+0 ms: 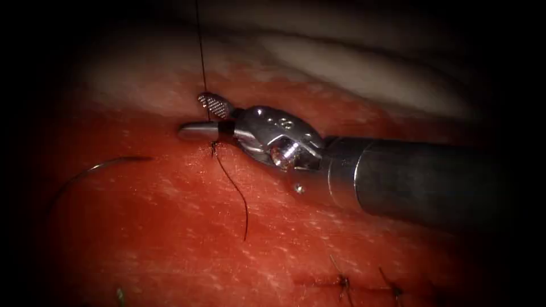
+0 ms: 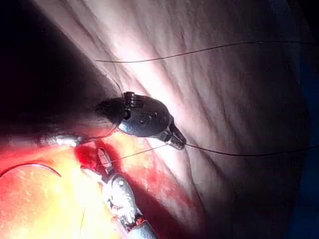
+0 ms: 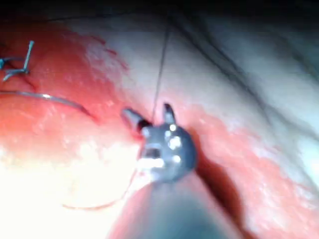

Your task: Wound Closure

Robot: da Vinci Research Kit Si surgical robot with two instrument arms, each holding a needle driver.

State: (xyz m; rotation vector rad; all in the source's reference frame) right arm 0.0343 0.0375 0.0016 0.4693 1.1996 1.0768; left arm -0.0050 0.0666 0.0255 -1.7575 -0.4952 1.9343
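Endoscope: looks down from above and in front, close on the tissue, with the right tool at frame centre.
Left wrist: near, along its shaft.
Right wrist: very near its own jaws.
Shared: right tool, thread, needle.

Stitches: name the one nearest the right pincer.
The stitch just beneath the open right pincer, with thread rising from it and a long tail trailing down. The other two lie far lower right.
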